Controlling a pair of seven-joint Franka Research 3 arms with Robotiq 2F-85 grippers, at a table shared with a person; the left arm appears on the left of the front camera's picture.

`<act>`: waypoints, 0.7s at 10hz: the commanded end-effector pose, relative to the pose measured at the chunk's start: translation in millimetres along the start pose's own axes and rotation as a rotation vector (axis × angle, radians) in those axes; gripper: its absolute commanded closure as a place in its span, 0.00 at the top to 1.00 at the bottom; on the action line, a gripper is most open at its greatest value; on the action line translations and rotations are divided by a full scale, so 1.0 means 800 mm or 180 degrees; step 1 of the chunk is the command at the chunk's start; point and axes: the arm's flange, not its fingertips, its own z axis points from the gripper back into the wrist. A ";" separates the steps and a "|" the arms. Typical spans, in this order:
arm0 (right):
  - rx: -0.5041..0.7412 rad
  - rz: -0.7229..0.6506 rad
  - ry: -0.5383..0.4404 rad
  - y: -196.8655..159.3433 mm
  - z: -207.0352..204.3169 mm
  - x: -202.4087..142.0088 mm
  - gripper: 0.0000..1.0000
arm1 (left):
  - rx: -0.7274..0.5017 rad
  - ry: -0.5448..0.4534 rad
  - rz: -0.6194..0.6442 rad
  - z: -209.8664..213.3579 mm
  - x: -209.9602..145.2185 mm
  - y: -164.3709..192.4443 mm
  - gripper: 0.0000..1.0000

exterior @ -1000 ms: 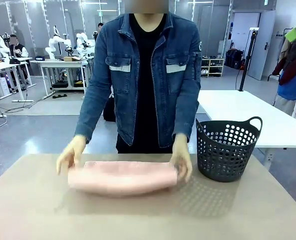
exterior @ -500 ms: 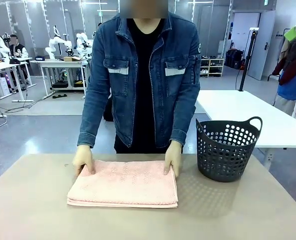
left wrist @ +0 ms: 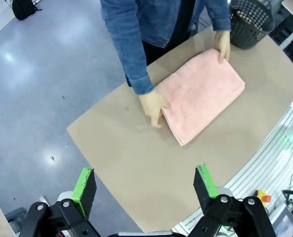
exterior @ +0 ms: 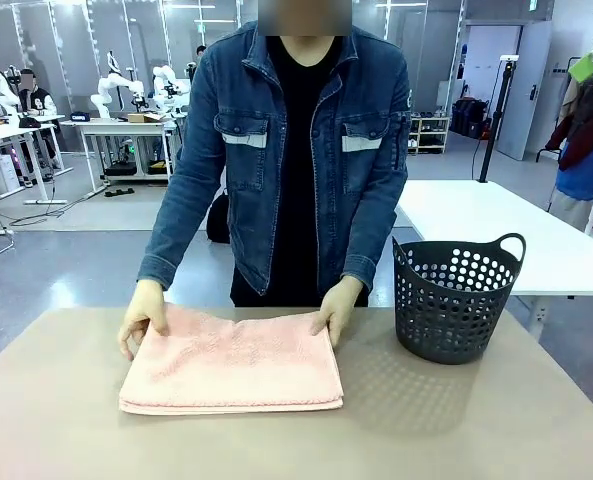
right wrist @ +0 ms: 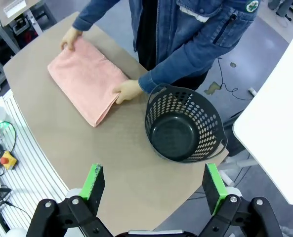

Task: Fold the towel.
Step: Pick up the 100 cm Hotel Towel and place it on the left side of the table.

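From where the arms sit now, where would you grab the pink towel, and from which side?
Probably the towel's near corners, where layered edges face the robot and lie clear; the person's hands hold the far corners. Come down from above on the robot's side, pinching the whole stack. The basket stands apart, no obstacle.

Towel (exterior: 231, 365): salmon-pink terry cloth, folded into a flat, layered rectangle, stacked edges seen along its near side. It is laid flat on the tabletop. In the left wrist view it (left wrist: 203, 96) is found beyond the gripper's fingertips, well apart from them, toward the upper right. In the right wrist view it (right wrist: 84, 79) is found well beyond the fingertips, toward the upper left.
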 end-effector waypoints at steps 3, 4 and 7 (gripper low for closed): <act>0.0014 0.0007 0.0023 0.000 0.002 0.000 1.00 | -0.0016 0.0038 -0.0007 0.004 0.000 -0.001 1.00; 0.0014 0.0007 0.0023 0.000 0.002 0.000 1.00 | -0.0016 0.0038 -0.0007 0.004 0.000 -0.001 1.00; 0.0014 0.0007 0.0023 0.000 0.002 0.000 1.00 | -0.0016 0.0038 -0.0007 0.004 0.000 -0.001 1.00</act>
